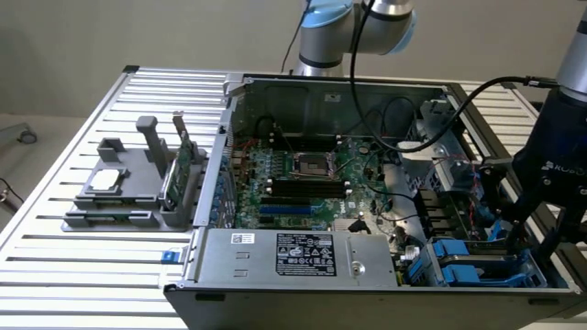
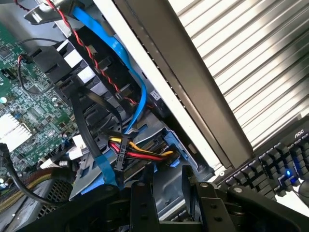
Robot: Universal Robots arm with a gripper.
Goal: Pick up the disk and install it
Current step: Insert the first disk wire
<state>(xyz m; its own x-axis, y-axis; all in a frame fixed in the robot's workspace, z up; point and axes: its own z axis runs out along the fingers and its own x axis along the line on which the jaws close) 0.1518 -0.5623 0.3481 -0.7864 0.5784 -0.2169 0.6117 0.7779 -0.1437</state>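
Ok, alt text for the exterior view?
The gripper is at the blue drive bay of the open computer case, on the exterior view's right. On its left, a grey holder with a chip and a green card sits on the slatted table.

- An open computer case (image 1: 275,306) lies on a slatted metal table (image 1: 73,275), its inside facing up.
- A green motherboard (image 1: 303,175) covers the case floor, with black cables (image 1: 403,141) looping over it.
- A grey power supply (image 1: 303,258) with a black label fills the near edge of the case.
- Blue drive carriers (image 1: 463,254) sit in the case's near corner, at the exterior view's right.
- The robot arm (image 1: 561,130) reaches down at the right edge, and its dark gripper (image 1: 527,234) hangs just above those carriers.
- A grey holder (image 1: 119,206) stands on the table left of the case, with a small silver chip (image 1: 104,180) lying on it and a thin green card (image 1: 181,161) upright in it.
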